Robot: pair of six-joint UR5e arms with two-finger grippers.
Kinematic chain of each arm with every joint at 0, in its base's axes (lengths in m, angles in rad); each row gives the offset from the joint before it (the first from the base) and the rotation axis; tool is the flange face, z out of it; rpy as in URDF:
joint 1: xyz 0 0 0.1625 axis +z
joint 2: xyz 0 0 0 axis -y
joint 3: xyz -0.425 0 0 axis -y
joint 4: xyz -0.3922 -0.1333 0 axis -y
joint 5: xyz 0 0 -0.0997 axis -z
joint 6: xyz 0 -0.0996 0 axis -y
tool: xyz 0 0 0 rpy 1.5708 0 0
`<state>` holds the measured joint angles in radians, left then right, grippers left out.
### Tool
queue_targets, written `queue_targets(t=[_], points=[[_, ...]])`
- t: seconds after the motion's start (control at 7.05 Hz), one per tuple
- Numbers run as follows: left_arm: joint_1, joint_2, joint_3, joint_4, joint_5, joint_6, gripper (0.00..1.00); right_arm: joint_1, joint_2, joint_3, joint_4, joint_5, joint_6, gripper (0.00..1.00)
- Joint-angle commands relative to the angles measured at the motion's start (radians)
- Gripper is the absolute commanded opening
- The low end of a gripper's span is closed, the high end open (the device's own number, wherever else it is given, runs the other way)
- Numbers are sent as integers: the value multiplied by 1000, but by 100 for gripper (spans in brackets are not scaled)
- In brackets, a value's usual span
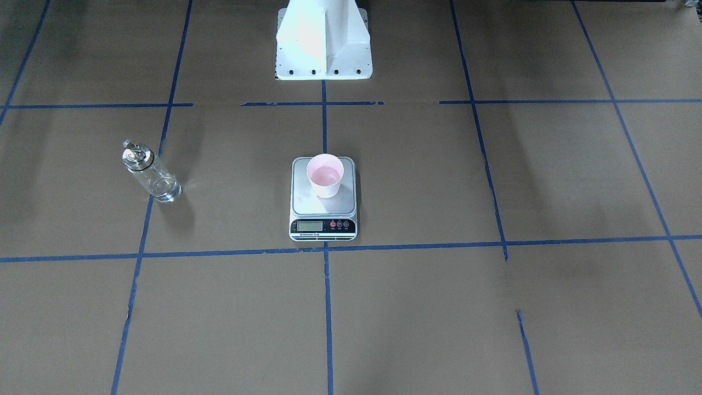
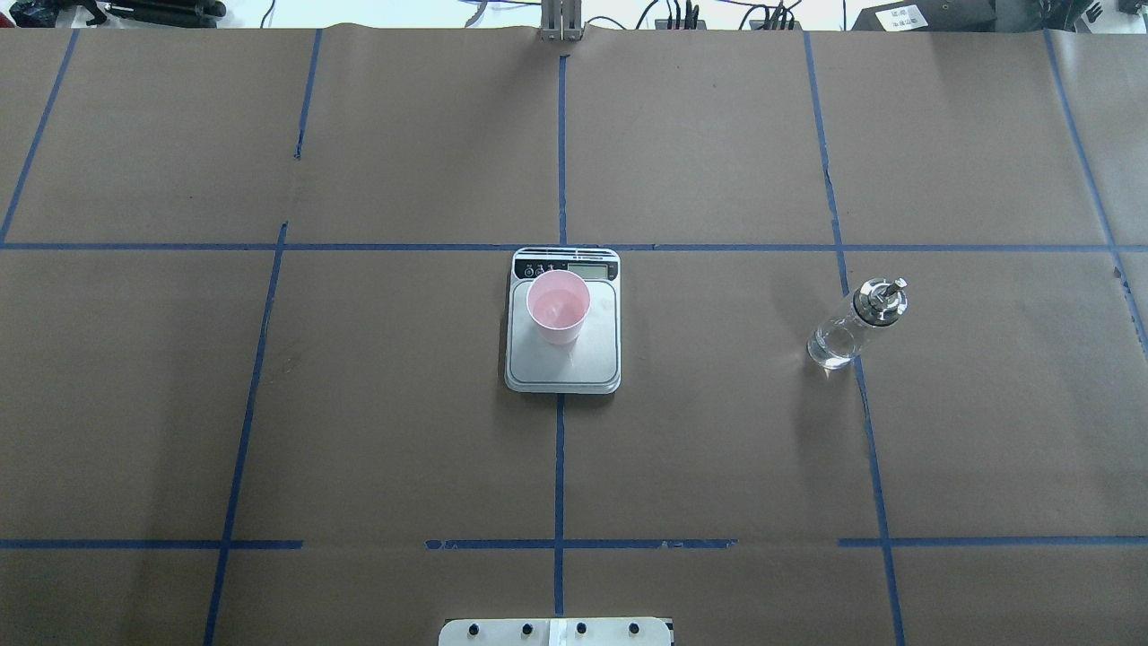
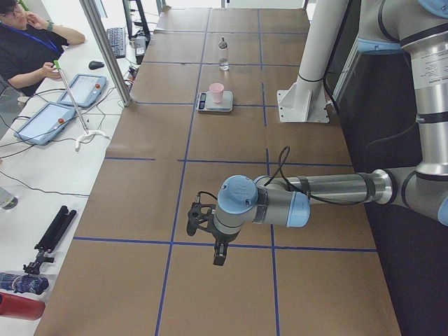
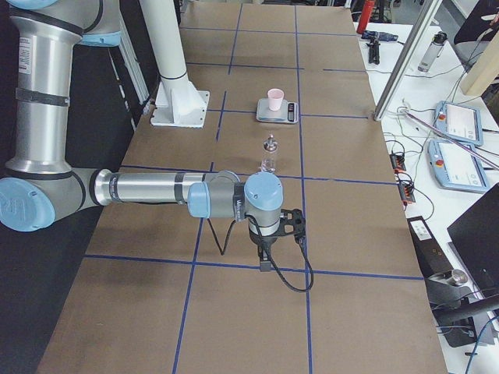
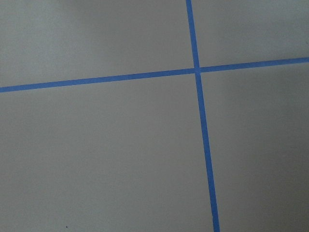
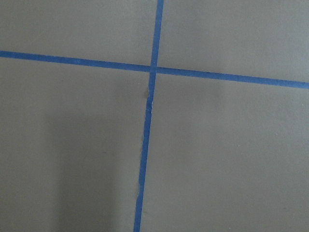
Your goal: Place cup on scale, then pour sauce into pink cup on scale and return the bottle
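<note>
Cup: the pink cup point(image 2: 558, 308) stands upright on the scale, on the plate's 12 o'clock half, close to the screen, as seen from over the robot's shoulders.
Scale: the scale point(image 2: 562, 368) lies flat in the middle of the table, with its buttons on the 12 o'clock side.
Bottle: the bottle point(image 2: 856, 325) stands on its own at 3 o'clock from the scale, well apart from it, with its shiny cap on top. Nothing touches it.
Sauce: the sauce point(image 1: 164, 189) is clear like water, and I cannot tell how much is in the bottle.
Left claw: the left gripper point(image 3: 219, 259) hangs high over the brown paper, far out at 9 o'clock from the scale, pointing down. I cannot tell if it is clenched or let go.
Right claw: the right gripper point(image 4: 265, 265) hangs high far out at 3 o'clock, past the bottle, pointing down. I cannot tell its state either.
Table: the table point(image 2: 717, 431) has brown paper with blue tape lines point(image 2: 560, 467).
Wrist views: both show only paper and crossing tape.
Person: a person point(image 3: 28, 49) sits at a side desk.
</note>
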<state>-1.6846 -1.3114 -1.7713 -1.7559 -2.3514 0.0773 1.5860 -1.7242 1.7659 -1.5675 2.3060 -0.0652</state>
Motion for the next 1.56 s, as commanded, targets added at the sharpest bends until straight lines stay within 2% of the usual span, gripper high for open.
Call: queue_targets(t=[0.0,0.28,0.57,1.42], points=[[0,0,1,3,0,-2,100,-3,-8,-17,1,3,-4,100],[3,-15,0,27,0,-7,100,-3,-8,-19,3,3,-2,100],[46,-107,4,123,10,-4,100,-3,-8,-17,3,4,-2,100],[59,-109,3,124,9,1,100,-3,-8,-17,3,4,-5,100]])
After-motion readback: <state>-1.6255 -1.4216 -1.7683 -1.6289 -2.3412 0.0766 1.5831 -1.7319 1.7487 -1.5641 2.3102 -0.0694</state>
